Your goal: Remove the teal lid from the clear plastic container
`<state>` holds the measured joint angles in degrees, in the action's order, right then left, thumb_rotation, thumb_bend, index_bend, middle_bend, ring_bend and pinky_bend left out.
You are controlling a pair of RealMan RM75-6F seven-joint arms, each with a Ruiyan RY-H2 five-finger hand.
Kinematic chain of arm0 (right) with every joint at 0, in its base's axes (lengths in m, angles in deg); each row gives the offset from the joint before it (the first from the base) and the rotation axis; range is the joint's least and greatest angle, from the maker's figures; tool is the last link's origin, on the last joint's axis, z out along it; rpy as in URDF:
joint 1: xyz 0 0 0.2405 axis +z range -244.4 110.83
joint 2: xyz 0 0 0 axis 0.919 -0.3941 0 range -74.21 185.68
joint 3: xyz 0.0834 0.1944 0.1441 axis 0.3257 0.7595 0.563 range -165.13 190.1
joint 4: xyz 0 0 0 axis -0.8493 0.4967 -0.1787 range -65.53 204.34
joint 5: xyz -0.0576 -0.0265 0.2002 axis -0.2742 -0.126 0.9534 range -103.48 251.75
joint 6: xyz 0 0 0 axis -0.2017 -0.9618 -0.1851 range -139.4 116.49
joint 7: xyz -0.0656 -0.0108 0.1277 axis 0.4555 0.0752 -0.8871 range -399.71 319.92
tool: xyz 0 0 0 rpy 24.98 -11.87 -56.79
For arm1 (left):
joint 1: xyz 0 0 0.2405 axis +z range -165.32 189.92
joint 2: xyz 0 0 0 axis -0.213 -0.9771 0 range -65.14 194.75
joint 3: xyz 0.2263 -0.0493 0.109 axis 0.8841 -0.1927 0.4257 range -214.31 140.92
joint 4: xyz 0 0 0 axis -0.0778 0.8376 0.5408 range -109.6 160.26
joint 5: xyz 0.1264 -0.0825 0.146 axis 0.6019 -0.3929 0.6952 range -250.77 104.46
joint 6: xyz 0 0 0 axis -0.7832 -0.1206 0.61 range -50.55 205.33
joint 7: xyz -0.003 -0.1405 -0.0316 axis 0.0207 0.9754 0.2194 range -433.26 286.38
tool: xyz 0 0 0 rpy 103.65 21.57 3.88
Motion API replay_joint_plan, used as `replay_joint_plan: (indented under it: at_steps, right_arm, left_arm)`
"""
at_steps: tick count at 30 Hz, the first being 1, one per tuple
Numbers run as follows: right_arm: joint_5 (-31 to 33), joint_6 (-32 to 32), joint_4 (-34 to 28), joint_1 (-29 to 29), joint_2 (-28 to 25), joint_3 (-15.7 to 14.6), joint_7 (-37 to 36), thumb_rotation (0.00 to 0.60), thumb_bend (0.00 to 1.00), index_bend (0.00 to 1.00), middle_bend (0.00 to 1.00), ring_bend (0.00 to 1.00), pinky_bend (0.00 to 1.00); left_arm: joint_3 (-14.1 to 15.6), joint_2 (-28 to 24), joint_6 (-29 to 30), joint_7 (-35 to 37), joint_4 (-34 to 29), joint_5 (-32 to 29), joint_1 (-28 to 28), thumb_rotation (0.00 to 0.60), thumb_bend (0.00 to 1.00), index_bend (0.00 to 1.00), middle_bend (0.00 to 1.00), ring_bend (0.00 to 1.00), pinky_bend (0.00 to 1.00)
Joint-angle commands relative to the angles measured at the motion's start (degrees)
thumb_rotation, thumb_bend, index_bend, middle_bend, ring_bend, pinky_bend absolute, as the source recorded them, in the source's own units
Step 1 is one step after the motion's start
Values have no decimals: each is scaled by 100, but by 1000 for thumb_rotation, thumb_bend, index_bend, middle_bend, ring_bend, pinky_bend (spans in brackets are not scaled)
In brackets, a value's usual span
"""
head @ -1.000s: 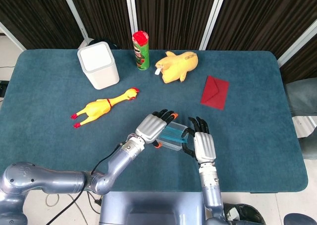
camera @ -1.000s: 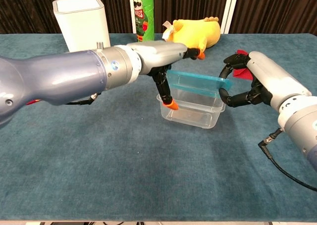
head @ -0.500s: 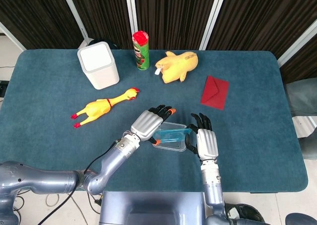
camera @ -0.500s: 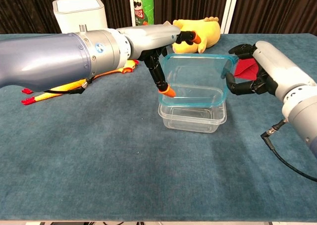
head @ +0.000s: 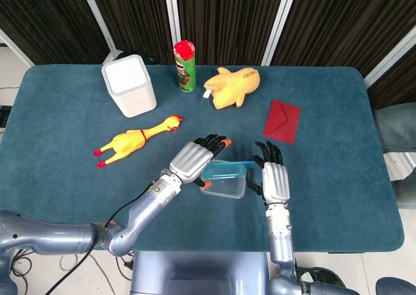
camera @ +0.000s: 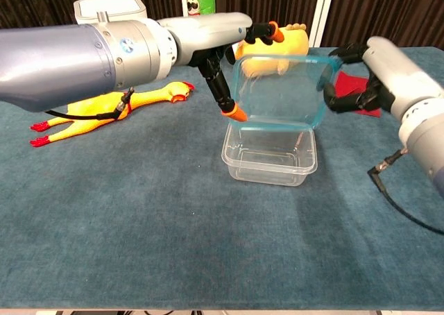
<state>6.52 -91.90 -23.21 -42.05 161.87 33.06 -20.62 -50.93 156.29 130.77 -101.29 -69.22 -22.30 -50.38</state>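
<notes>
Clear plastic, the container (camera: 270, 154) sits open on the blue cloth of the table (head: 71, 178), near its front edge and roughly midway across. Directly above it, clear of its rim, the teal lid (camera: 283, 87) hangs in the air, tilted steeply so its underside faces the chest camera. The left hand (head: 192, 162) grips the lid's left edge, its orange-tipped fingers (camera: 236, 112) curled around the rim, thumb low and the others over the top. The right hand (head: 273, 181) holds the opposite edge, dark fingers (camera: 338, 101) hooked around the lid's right rim. In the head view the lid (head: 225, 171) shows as a teal slab between the two hands, overlapping the container (head: 226, 186) beneath.

Farther back and to the left, a yellow rubber chicken (head: 136, 140) lies on its side. A red envelope (head: 282, 120) lies flat to the right. Towards the far edge stand a white bin (head: 129, 85), a green snack can with a red lid (head: 184, 65), and a yellow plush toy (head: 231, 87).
</notes>
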Motion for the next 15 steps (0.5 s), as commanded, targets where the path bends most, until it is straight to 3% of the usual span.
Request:
replay_joint_plan:
  at_steps: [1,7,15]
  right_arm:
    - [30,19,-21,64,-206,210,9,600,642,655,176,0,0]
    - [191,70,-4,75,-770,634,-19,600,642,655,176,0,0]
    - [271,142,67,-259,-1596,571,-252,600,642,655,176,0,0]
  left_arm:
    - [-32,-136,51,100,-140,113,58,600,52,79,44,34,211]
    - [-37,-493,154,342,-476,381,237,600,52,86,49,34,210]
    - [37,-1079,417,739,-992,744,649,600,52,87,52,34,210]
